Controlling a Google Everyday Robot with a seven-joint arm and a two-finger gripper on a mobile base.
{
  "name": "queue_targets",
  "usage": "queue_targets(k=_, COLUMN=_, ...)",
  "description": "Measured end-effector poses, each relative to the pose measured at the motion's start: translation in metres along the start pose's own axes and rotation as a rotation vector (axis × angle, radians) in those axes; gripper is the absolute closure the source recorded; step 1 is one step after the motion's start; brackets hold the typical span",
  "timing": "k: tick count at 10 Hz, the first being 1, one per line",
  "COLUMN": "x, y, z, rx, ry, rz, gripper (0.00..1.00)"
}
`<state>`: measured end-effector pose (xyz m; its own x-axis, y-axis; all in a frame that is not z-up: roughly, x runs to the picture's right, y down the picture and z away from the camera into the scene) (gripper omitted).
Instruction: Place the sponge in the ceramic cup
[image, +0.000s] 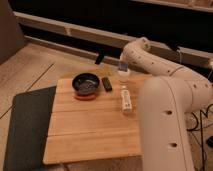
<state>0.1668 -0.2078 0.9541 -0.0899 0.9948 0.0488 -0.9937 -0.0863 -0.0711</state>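
The sponge (122, 65), a small blue-grey block, hangs at the tip of my white arm with my gripper (123, 64) shut on it. Directly below it stands the ceramic cup (124, 77), small and pale, at the far edge of the wooden table (90, 125). The sponge sits just above the cup's rim; I cannot tell whether they touch. My arm's big white body fills the right side and hides the table's right edge.
A dark bowl on a reddish-orange saucer (86, 84) stands left of the cup, with a small black block (106, 83) between them. A long white bar (126, 100) lies in front of the cup. A dark mat (27, 125) lies left of the table.
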Motion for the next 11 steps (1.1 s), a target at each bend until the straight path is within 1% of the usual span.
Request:
queue_targets(k=2, x=-0.006, y=-0.006, z=0.005, rx=-0.030, ry=-0.020, rz=-0.004, gripper=1.00)
queue_targets(k=4, x=-0.002, y=-0.007, z=0.014, rx=-0.068, ry=-0.024, rz=-0.008, gripper=1.00)
queue_targets(k=6, x=0.001, y=-0.009, z=0.021, rx=-0.084, ry=-0.023, rz=-0.017, gripper=1.00)
queue_targets(k=8, x=0.003, y=-0.010, z=0.026, rx=-0.093, ry=-0.018, rz=-0.027, gripper=1.00)
queue_targets(k=11, x=0.008, y=-0.007, z=0.036, rx=-0.106, ry=0.002, rz=-0.035, gripper=1.00)
